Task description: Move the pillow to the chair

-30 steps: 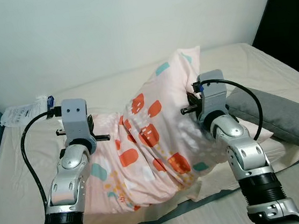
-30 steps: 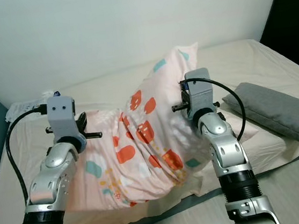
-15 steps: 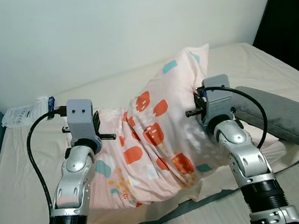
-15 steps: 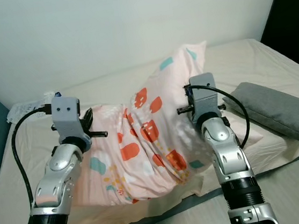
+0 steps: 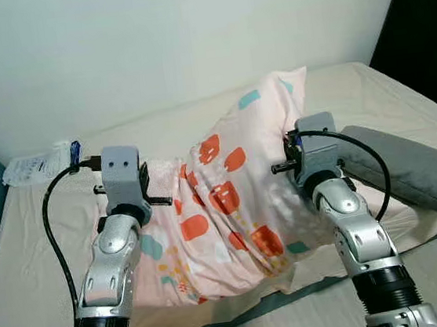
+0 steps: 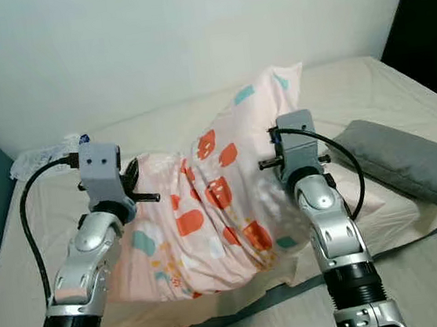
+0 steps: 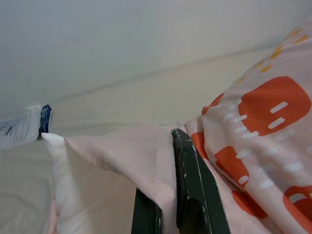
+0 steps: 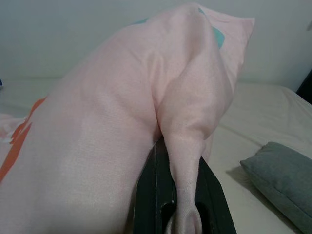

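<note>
Bed (image 5: 32,256) underneath; left gripper (image 7: 168,195), right gripper (image 8: 178,195) both clamped on pillow (image 5: 231,201).

Both silver arms are reaching forward and up, elbows bent, wrists roughly level. The left gripper (image 7: 168,204) is pinching a fold of the pillow (image 5: 231,201) between its jaws. The right gripper (image 8: 178,195) is clamping another fold of it, its black fingers (image 8: 146,195) pressing on the cloth.

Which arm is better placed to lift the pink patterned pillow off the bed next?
Neither alone: the left gripper and right gripper each pinch pillow fabric at opposite ends, jaws closed, so both should lift together.
</note>
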You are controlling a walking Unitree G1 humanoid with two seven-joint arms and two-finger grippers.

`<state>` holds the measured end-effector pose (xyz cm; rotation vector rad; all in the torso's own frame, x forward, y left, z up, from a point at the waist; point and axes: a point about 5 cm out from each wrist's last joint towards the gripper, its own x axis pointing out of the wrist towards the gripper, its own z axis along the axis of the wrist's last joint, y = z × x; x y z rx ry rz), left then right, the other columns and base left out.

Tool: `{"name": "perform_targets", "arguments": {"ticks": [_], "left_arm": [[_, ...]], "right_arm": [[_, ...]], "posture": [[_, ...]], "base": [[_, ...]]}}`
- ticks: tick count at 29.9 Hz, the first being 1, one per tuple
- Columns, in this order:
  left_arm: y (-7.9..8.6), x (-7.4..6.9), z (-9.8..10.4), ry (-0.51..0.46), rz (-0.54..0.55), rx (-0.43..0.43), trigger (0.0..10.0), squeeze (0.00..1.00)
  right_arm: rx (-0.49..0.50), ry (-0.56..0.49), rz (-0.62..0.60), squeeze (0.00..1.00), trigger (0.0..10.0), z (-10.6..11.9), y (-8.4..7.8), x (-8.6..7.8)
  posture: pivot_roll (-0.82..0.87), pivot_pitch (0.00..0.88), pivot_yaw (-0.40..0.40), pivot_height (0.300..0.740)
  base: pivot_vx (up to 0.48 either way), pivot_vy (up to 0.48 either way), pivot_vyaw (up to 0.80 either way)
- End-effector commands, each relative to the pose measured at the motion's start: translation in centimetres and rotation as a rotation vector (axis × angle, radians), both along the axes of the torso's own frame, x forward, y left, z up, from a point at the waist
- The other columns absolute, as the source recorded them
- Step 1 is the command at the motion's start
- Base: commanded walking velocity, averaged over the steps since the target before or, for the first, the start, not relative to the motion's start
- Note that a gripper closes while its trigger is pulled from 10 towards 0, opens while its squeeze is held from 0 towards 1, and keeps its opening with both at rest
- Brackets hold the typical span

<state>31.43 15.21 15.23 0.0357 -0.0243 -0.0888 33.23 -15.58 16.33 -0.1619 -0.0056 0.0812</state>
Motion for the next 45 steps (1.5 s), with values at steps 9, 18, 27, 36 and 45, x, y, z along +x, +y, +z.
{"name": "perform_targets", "arguments": {"ticks": [9,18,27,36,45], "left_arm": [[0.02,-0.06,0.71,-0.042,0.002,0.019,10.0,0.0],[0.16,-0.11,0.8,-0.046,0.006,0.017,10.0,0.0],[0.51,-0.15,0.8,-0.045,0.023,0.015,10.0,0.0],[0.66,-0.13,0.75,-0.043,0.031,0.014,10.0,0.0],[0.87,-0.15,0.57,-0.039,0.042,0.009,10.0,0.0]], "right_arm": [[0.008,-0.079,0.027,0.0,10.0,1.42,0.51,-0.09],[0.014,-0.079,0.028,0.0,10.0,1.4,0.6,-0.09],[0.018,-0.082,0.034,0.0,10.0,1.52,0.67,0.01],[0.016,-0.078,0.038,0.0,10.0,1.47,0.68,0.02],[0.016,-0.077,0.044,0.0,10.0,1.54,0.69,0.11]], "posture": [[0.0,0.075,0.021,0.74],[0.0,0.076,0.021,0.74],[0.0,0.076,0.02,0.74],[0.0,0.076,0.017,0.74],[0.0,0.077,0.011,0.74]], "base": [[0.0,0.0,-0.8],[0.0,0.0,-0.8],[0.0,0.0,-0.8],[0.0,0.0,-0.8],[0.0,0.0,-0.8]]}}
